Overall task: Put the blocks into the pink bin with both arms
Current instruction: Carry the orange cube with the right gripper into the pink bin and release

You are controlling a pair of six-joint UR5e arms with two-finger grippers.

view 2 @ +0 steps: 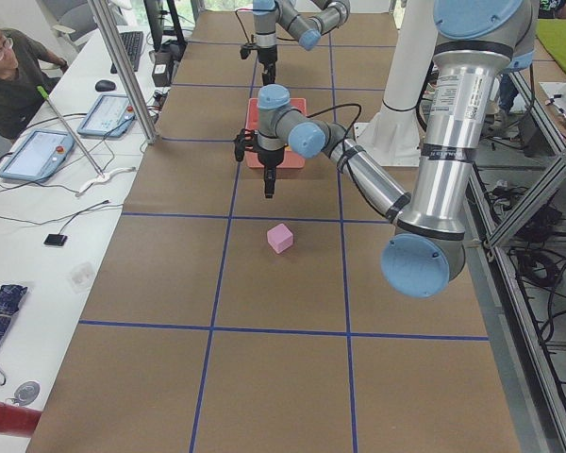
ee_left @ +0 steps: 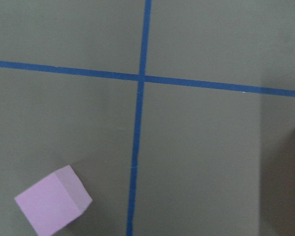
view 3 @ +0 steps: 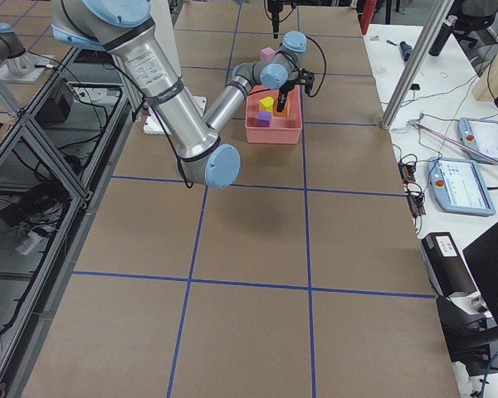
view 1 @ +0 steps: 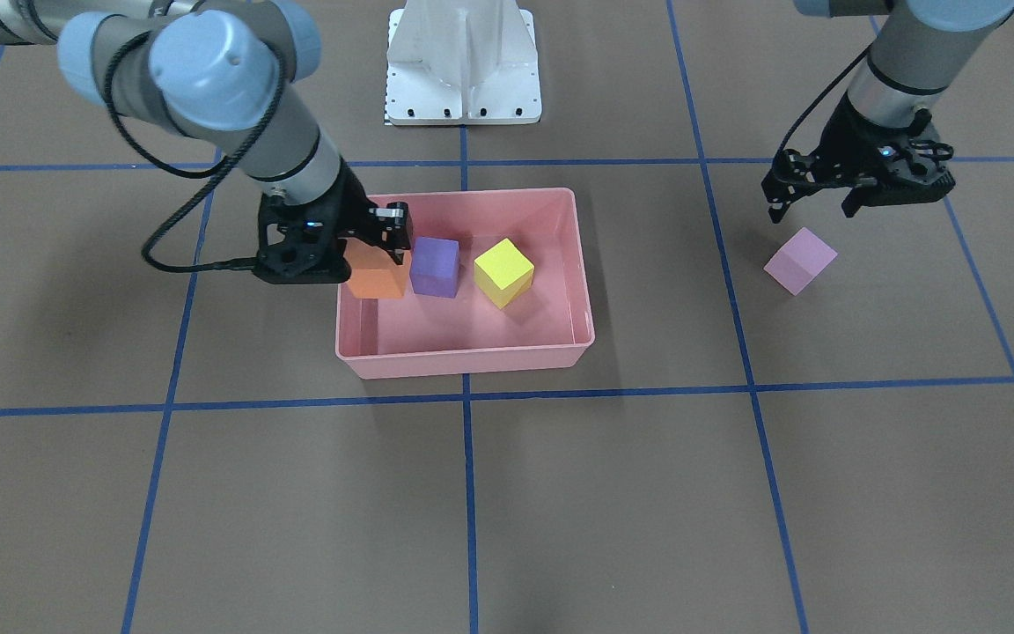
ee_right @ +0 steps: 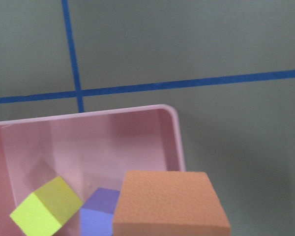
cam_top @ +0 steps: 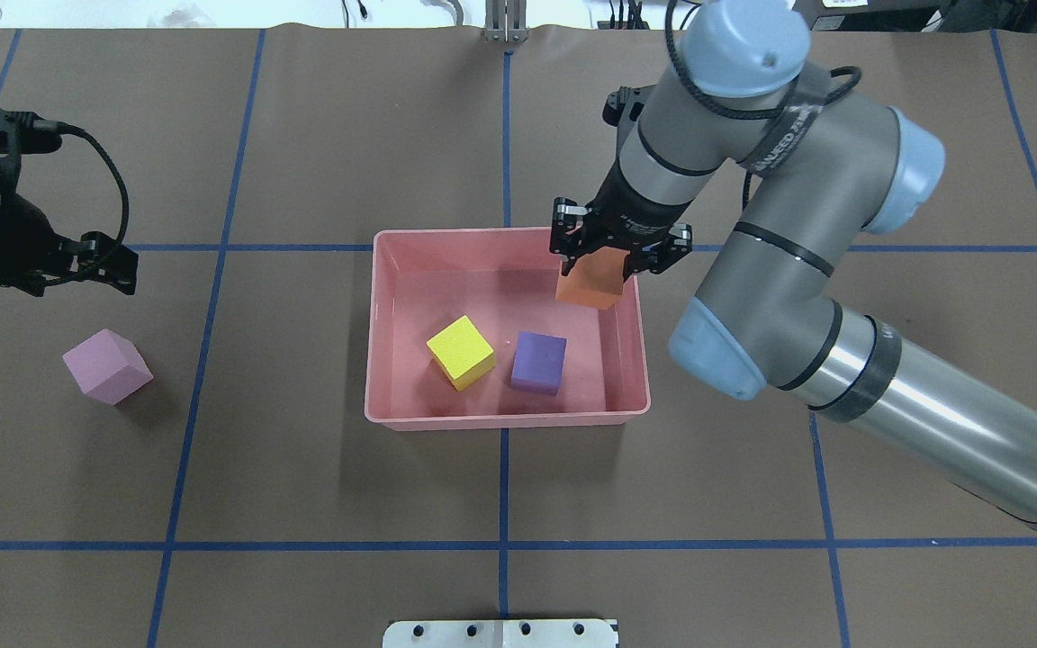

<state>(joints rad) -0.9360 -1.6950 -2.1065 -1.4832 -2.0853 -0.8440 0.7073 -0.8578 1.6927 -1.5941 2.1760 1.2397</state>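
Overhead view shows right gripper [cam_top: 599,269] clamping orange block [cam_top: 589,290]; front view, left gripper [view 1: 812,211] spread empty.

Light falls soft and even from overhead, bright enough that the brown table [view 1: 560,493] looks flat and matte. Shadows are faint and blurred: a smudge beside the pale pink block [cam_top: 107,365], a darker band on the table along the pink bin [view 1: 463,361]. The right arm [cam_top: 951,423] carries a white sheen down its metal tube. Both wrist views are dimmer, greyish and soft; the orange block [ee_right: 169,204] looks grainy up close.
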